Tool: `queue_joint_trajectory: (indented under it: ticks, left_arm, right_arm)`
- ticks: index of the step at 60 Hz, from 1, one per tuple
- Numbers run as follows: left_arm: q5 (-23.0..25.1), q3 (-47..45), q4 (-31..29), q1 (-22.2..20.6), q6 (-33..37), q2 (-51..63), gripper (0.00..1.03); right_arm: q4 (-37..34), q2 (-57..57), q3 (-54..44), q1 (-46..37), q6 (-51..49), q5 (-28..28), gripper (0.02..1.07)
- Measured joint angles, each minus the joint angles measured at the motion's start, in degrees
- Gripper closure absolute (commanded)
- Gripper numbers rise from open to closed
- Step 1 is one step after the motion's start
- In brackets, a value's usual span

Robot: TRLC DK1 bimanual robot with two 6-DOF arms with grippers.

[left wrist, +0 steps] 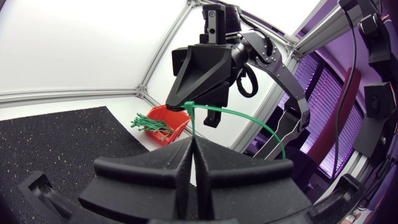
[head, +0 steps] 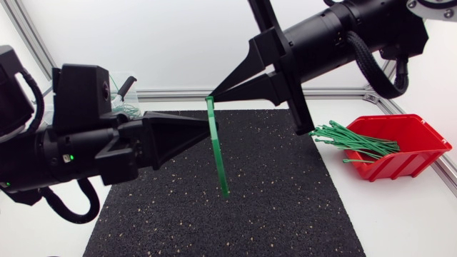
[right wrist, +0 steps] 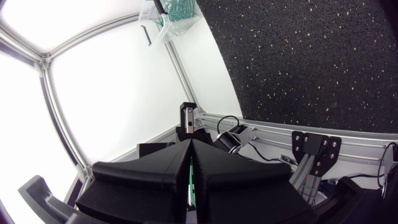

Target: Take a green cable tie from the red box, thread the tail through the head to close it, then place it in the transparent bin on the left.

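Now: both grippers on one tie

L gripper [head: 206, 132] & R gripper [head: 214, 95] are each pinched tight on the green cable tie [head: 218, 153], held above the black mat [head: 285, 193], mid-table. At right, the red box [head: 421, 146] w/ more ties [head: 357, 140]. Transparent bin [head: 126, 100] sits far left.

Count of items, this frame.
You have two grippers, the left gripper [head: 206, 127] and the right gripper [head: 211, 95]; one single green cable tie [head: 218, 157]; one red box [head: 421, 146]; one bundle of ties [head: 357, 141], too dense to count singly; one transparent bin [head: 128, 100]; one black mat [head: 285, 200].
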Motion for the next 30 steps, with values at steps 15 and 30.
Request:
queue_joint_trajectory:
  ticks: [15,30]
  left_arm:
    - [-1.2,0.0,-2.0,-0.1,-0.7,0.0,1.00]
    - [-1.8,0.0,-3.0,-0.1,-1.1,0.0,1.00]
  right_arm:
    - [0.0,3.6,-1.3,0.0,-1.3,1.9,1.01]
    - [0.0,5.2,-2.1,0.0,-1.7,3.6,1.01]
